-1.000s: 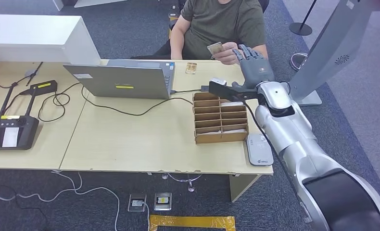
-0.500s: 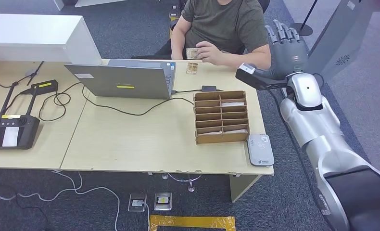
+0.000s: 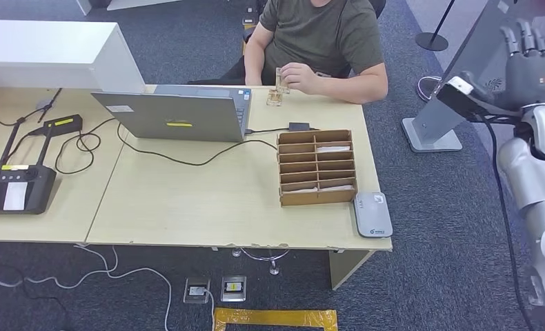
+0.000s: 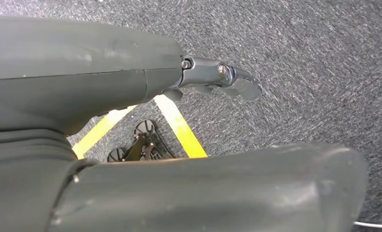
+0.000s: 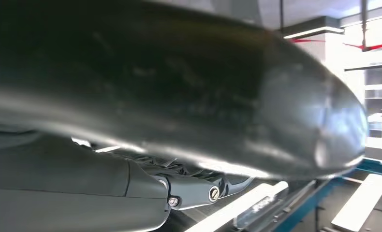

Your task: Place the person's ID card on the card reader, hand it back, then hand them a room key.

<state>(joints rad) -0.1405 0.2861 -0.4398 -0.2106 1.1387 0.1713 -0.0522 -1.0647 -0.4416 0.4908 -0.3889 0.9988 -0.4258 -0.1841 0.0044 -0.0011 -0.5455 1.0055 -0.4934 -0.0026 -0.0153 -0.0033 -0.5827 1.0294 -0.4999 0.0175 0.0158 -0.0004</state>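
Grey carpet surrounds the pale wooden desk (image 3: pixel 187 200) across mid-frame. At upper centre I see the person's hand (image 3: pixel 299 74) holding a small pale card (image 3: pixel 281 76) upright over the desk's far edge. My right hand (image 3: pixel 528 65) sits upper right, fingers spread, holding nothing, well off the desk. The white card reader (image 3: pixel 372 214) lies beside the brown compartmented cardboard tray (image 3: pixel 317 167). My left hand (image 4: pixel 131 96) hangs over carpet; I cannot tell its grip.

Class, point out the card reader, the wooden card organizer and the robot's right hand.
card reader (image 3: pixel 372 214), head view, its grey top face.
wooden card organizer (image 3: pixel 317 167), head view, centre divider.
right hand (image 3: pixel 528 58), head view, its palm.
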